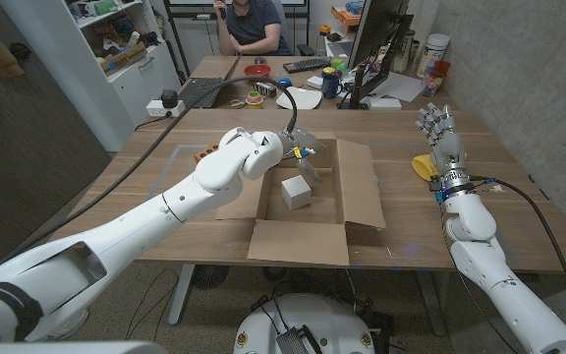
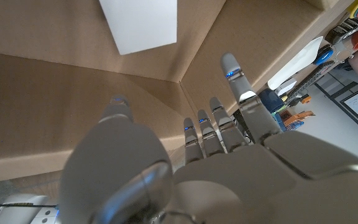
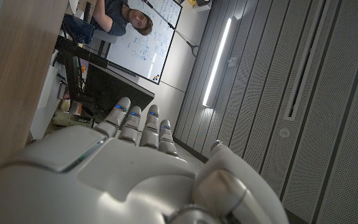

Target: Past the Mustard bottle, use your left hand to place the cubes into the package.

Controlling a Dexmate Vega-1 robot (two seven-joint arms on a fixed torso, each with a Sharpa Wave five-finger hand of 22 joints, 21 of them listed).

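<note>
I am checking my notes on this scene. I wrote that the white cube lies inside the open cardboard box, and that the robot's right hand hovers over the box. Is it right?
Not quite. The white cube does lie inside the open cardboard box, but the hand over the box is the left hand, not the right. The right hand stands far off by the table's right side, holding nothing. The head view shows this.

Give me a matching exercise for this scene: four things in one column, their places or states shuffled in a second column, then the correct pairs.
Things:
1. white cube
2. left hand
3. right hand
4. yellow object

Places or states:
A. over the open cardboard box, holding nothing
B. upright near the table's right edge, fingers apart
C. on the box floor
D. on the table beside the right hand

Pairs: 1-C, 2-A, 3-B, 4-D
</note>
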